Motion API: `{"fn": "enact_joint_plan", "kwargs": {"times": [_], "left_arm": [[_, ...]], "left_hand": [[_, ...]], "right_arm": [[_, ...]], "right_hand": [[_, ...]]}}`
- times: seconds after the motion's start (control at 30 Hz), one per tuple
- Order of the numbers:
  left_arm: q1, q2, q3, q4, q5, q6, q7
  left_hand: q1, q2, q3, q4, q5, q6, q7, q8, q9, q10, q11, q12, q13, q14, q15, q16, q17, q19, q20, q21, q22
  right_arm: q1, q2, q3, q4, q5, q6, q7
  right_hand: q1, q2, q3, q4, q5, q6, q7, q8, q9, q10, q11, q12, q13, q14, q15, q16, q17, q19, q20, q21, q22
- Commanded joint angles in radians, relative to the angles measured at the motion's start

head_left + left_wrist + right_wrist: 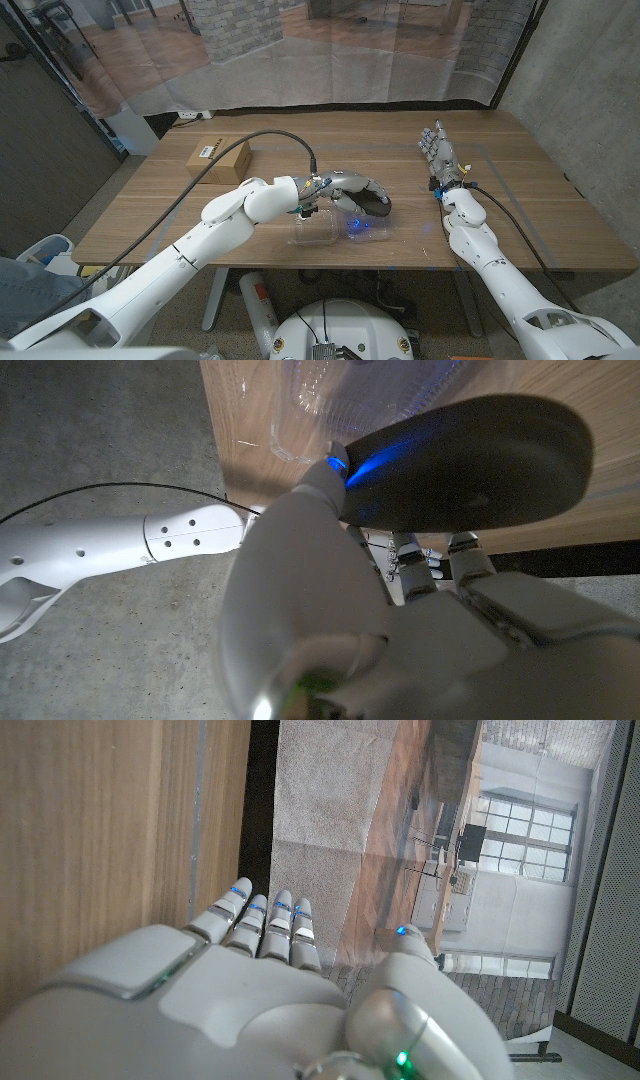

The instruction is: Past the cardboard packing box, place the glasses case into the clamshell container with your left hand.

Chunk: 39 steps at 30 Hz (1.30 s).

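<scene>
Over the clear clamshell container (325,228), near the table's front edge, the dark glasses case (372,204) is held by the left hand (345,190). Its fingers curl around the case from above, and the left wrist view shows the case (470,460) as a dark oval gripped at the fingertips (335,460), with blue light reflecting on its surface. Under it in that view lies the transparent plastic of the container (380,390) on the wood. Whether the case touches the container or hangs just above it cannot be told. The left arm (200,240) reaches in from the front left corner, a black cable (240,150) arching over it toward the wrist.

Behind the container and to its left, well apart from it, the cardboard packing box (219,158) sits on the wooden table (300,140), a white label on its top.

To the right of the container, apart from it, the right hand (438,150) hovers above the table with fingers straight and close together, holding nothing; the right wrist view shows those fingers (265,925) stretched out side by side beside the table's wood.
</scene>
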Motion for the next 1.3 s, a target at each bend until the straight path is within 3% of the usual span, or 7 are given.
{"fn": "enact_joint_plan", "kwargs": {"times": [0.03, 0.2, 0.57, 0.9, 1.0, 1.13, 1.3], "left_arm": [[-0.018, -0.025, 0.034, 0.034, 0.005, -0.002, -0.015], [-0.018, -0.029, 0.041, 0.030, 0.019, 0.012, -0.019], [-0.011, -0.027, 0.043, 0.020, 0.030, 0.040, -0.028], [-0.007, -0.023, 0.043, 0.017, 0.044, 0.048, -0.016], [-0.002, -0.020, 0.043, 0.010, 0.062, 0.053, -0.004], [0.011, -0.015, 0.044, -0.004, 0.115, 0.057, 0.036], [0.013, -0.014, 0.045, -0.004, 0.127, 0.056, 0.044]], "left_hand": [[0.002, 0.014, 0.069, 0.041, 0.004, 0.009, -0.001, 0.000, 0.003, 0.006, -0.004, -0.001, 0.003, 0.139, -0.137, -0.004, 0.181, 0.165, -0.171, 0.007, 0.003], [-0.001, 0.015, 0.070, 0.041, 0.002, 0.011, 0.000, -0.001, 0.004, 0.005, -0.008, -0.003, 0.003, 0.134, -0.138, -0.011, 0.178, 0.145, -0.168, 0.004, 0.002], [-0.042, 0.015, 0.069, 0.057, -0.001, 0.000, -0.005, -0.012, 0.004, -0.010, -0.006, -0.019, 0.005, 0.095, -0.128, -0.053, 0.146, 0.055, -0.095, -0.030, -0.008], [-0.069, 0.015, 0.073, 0.062, 0.000, -0.015, -0.012, -0.023, 0.002, -0.028, -0.009, -0.039, 0.002, 0.030, -0.118, -0.095, 0.116, -0.035, -0.059, -0.079, -0.012], [-0.083, 0.016, 0.073, 0.067, -0.001, -0.030, -0.021, -0.032, 0.001, -0.037, -0.008, -0.049, 0.000, 0.008, -0.120, -0.109, 0.102, -0.087, -0.050, -0.106, -0.011], [-0.119, 0.017, 0.068, 0.079, -0.003, -0.041, -0.059, -0.043, -0.005, -0.061, -0.028, -0.071, -0.004, -0.044, -0.124, -0.133, 0.074, -0.186, -0.046, -0.153, -0.006], [-0.133, 0.015, 0.066, 0.083, -0.004, -0.048, -0.077, -0.048, -0.008, -0.064, -0.044, -0.075, -0.005, -0.054, -0.131, -0.135, 0.065, -0.216, -0.053, -0.167, -0.005]], "right_arm": [[-0.017, -0.008, 0.007, -0.017, 0.008, -0.002, 0.002], [-0.021, -0.009, 0.009, -0.020, 0.010, -0.003, 0.003], [-0.026, -0.012, 0.009, -0.027, 0.011, -0.009, 0.001], [-0.016, -0.007, 0.005, -0.011, 0.011, -0.008, 0.008], [-0.015, -0.005, 0.005, -0.008, 0.010, -0.007, 0.007], [-0.014, -0.004, 0.006, -0.005, 0.008, -0.007, 0.005], [-0.012, -0.004, 0.007, -0.003, 0.009, -0.006, 0.005]], "right_hand": [[0.002, 0.012, -0.002, -0.004, -0.002, 0.004, 0.000, -0.001, 0.005, 0.009, 0.001, -0.005, 0.004, 0.009, 0.004, -0.002, 0.004, 0.007, -0.012, 0.000, 0.003], [0.002, 0.012, -0.002, -0.004, -0.002, 0.004, 0.000, -0.001, 0.005, 0.008, 0.002, -0.005, 0.004, 0.008, 0.003, -0.002, 0.004, 0.007, -0.012, 0.000, 0.003], [0.002, 0.013, -0.003, -0.004, -0.002, 0.004, -0.002, -0.001, 0.005, 0.012, 0.001, -0.004, 0.004, 0.013, 0.004, 0.000, 0.004, 0.008, -0.012, 0.000, 0.003], [0.002, 0.013, -0.003, -0.005, -0.002, 0.005, -0.001, -0.001, 0.005, 0.012, 0.002, -0.004, 0.004, 0.013, 0.005, -0.001, 0.004, 0.008, -0.011, 0.000, 0.003], [0.002, 0.013, -0.003, -0.005, -0.002, 0.005, -0.001, -0.001, 0.005, 0.010, 0.001, -0.005, 0.004, 0.013, 0.005, -0.001, 0.004, 0.008, -0.012, 0.000, 0.003], [0.002, 0.014, -0.003, -0.005, -0.002, 0.005, 0.000, -0.001, 0.005, 0.011, 0.001, -0.005, 0.004, 0.010, 0.004, -0.002, 0.004, 0.008, -0.009, 0.000, 0.003], [0.002, 0.014, -0.004, -0.005, -0.002, 0.005, -0.001, -0.001, 0.005, 0.011, 0.001, -0.005, 0.004, 0.010, 0.005, -0.002, 0.004, 0.009, -0.009, 0.000, 0.004]]}}
